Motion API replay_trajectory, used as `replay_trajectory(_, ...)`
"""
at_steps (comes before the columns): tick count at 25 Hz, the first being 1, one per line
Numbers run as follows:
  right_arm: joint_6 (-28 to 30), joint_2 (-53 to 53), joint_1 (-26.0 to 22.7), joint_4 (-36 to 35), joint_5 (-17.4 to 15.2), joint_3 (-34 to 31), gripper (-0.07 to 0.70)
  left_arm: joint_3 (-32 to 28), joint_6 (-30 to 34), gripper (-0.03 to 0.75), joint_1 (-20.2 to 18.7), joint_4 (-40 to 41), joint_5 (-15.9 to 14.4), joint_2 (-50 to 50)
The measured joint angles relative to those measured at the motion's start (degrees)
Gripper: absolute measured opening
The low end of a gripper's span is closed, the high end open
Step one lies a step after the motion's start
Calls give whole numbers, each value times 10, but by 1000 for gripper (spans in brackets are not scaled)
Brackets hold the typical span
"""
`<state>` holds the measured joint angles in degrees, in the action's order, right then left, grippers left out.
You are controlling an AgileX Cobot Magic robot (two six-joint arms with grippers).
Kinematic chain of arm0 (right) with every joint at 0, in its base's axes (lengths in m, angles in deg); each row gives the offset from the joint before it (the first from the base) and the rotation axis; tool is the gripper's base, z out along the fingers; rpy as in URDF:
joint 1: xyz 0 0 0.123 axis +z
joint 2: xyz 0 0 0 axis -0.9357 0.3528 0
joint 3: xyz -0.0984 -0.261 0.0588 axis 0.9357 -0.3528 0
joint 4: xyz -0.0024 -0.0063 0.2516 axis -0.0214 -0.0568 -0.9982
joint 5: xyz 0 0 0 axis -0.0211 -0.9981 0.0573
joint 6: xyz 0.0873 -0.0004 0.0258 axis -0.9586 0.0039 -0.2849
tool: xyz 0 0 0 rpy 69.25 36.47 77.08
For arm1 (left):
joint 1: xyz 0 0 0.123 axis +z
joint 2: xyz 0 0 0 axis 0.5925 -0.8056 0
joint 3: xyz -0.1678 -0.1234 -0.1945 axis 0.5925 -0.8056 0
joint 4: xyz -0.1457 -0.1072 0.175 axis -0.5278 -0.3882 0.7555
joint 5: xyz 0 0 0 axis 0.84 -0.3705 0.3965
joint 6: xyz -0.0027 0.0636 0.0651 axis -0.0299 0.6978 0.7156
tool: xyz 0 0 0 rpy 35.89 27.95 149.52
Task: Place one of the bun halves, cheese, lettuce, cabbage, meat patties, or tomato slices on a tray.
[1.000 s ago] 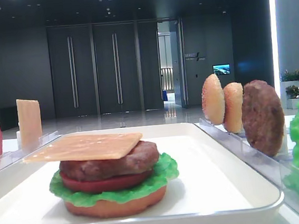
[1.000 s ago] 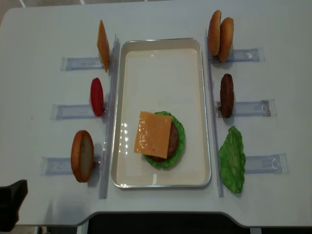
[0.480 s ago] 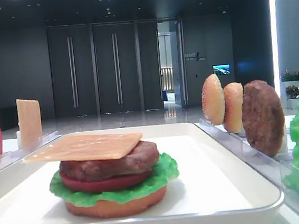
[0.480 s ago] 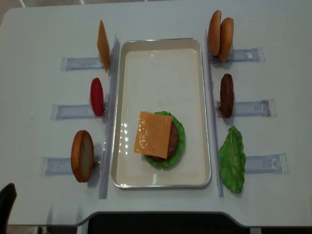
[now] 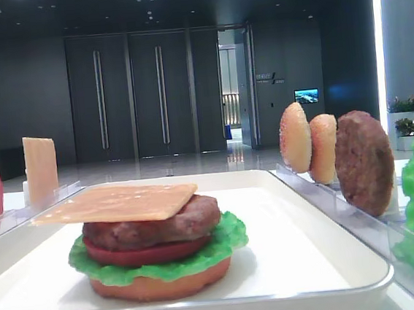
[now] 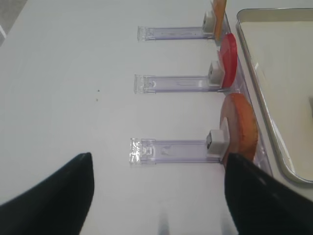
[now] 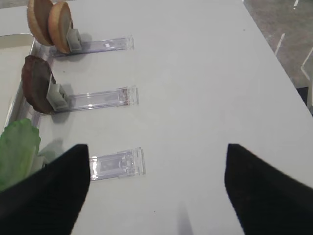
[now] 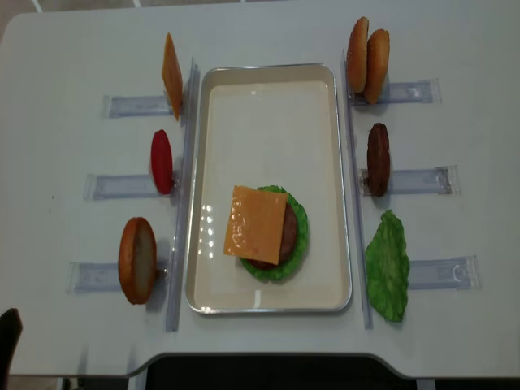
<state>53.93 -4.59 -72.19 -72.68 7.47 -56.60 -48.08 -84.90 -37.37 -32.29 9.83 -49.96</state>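
On the white tray point(image 8: 268, 89) stands a stack with a cheese point(image 8: 255, 223) slice on top, over a meat patty point(image 5: 152, 228), a tomato slice point(image 5: 139, 254), lettuce point(image 5: 223, 243) and a bun half point(image 5: 161, 285). Left of the tray stand an upright cheese slice point(image 8: 171, 75), a tomato slice point(image 8: 162, 161) and a bun half point(image 8: 136, 260). On the right are two bun halves point(image 8: 367, 58), a meat patty point(image 8: 378, 158) and lettuce point(image 8: 387, 266). My left gripper point(image 6: 159, 196) hangs open over bare table beside the left bun half point(image 6: 239, 127). My right gripper point(image 7: 157, 188) is open and empty too. No cabbage shows.
Clear plastic holder strips point(image 8: 130, 105) lie on both sides of the tray, and long clear rails point(image 8: 184, 195) run along its edges. The white table's front edge point(image 8: 260, 357) is close below the tray. A dark piece of my left arm point(image 8: 6, 341) shows at the bottom left corner.
In the overhead view the dark left arm has pulled back toward the bottom left corner, leaving only a sliver in view. Food pieces and tray have not moved.
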Motion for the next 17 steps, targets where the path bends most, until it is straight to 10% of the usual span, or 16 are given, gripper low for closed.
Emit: replay_trajectory(17, 0, 0, 0, 0, 0, 0, 539, 0, 0, 636, 0, 1, 0, 0)
